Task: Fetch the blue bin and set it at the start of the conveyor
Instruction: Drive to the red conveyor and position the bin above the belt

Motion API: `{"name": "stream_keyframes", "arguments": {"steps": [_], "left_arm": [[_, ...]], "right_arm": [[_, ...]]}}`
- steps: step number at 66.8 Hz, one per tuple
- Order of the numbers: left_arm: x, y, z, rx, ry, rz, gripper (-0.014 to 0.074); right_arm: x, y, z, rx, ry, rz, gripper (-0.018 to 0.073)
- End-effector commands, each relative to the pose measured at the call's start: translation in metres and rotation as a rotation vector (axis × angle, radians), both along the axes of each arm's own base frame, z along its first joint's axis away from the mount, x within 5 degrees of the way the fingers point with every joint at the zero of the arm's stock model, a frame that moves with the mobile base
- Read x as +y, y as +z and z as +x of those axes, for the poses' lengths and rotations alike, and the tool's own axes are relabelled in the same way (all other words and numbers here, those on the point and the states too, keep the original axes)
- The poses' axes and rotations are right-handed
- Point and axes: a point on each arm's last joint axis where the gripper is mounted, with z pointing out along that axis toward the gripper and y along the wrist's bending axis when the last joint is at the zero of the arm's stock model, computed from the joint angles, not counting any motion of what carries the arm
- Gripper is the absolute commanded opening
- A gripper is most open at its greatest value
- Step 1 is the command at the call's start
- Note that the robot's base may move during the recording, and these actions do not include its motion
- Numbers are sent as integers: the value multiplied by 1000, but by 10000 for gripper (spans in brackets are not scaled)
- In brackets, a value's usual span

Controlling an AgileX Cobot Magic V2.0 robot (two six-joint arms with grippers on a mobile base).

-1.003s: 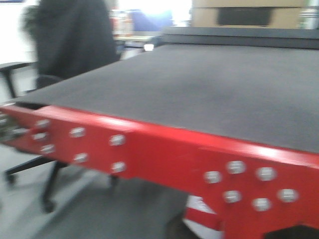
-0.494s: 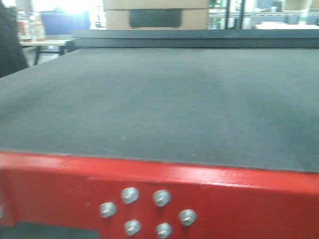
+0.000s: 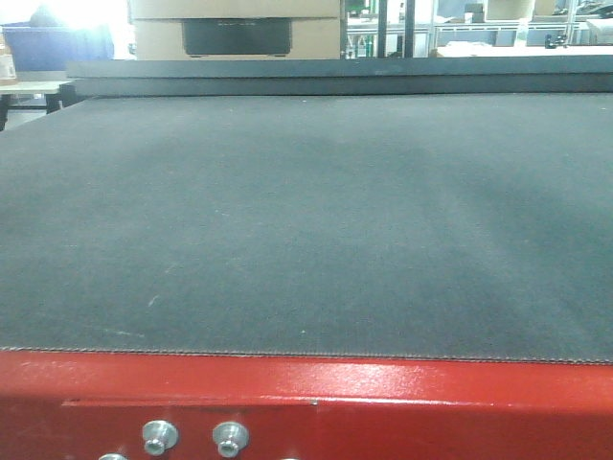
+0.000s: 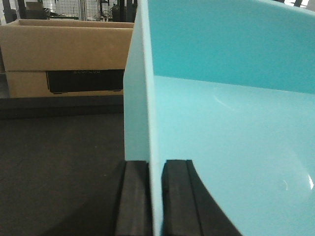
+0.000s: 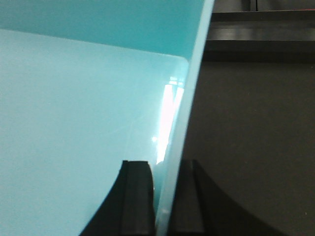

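The blue bin (image 4: 231, 137) is a pale cyan plastic tub held between both arms. My left gripper (image 4: 155, 167) is shut on its left wall, one black finger outside and one inside. On the opposite wall of the blue bin (image 5: 74, 113) my right gripper (image 5: 165, 169) is shut the same way. Dark belt shows beside the tub in both wrist views. The conveyor start (image 3: 306, 230) fills the front view as a wide dark grey belt, with its red frame (image 3: 402, 402) and silver bolts along the bottom edge. The tub and both grippers are out of the front view.
A cardboard box (image 3: 239, 29) with a black printed panel stands behind the far end of the belt, seen also as a cardboard box (image 4: 64, 59) in the left wrist view. Shelving and a table with a dark blue bin (image 3: 57, 46) lie further back.
The front view has swung from the belt's left corner and an office chair to face the belt squarely; the red frame now sits lower in the picture and the belt looks closer.
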Motion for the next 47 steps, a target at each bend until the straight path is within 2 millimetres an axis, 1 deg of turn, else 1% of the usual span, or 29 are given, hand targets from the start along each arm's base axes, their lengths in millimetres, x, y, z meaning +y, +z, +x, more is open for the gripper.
{"name": "stream_keyframes", "arguments": {"steps": [1,47], "left_arm": [[-6,13,-9,-46,-37,-84,-111],[-6,13,-9,-46,-37,-84,-111]], "right_arm": [[6,14,-4,-104,33,38,-153],[6,14,-4,-104,33,38,-153]]}}
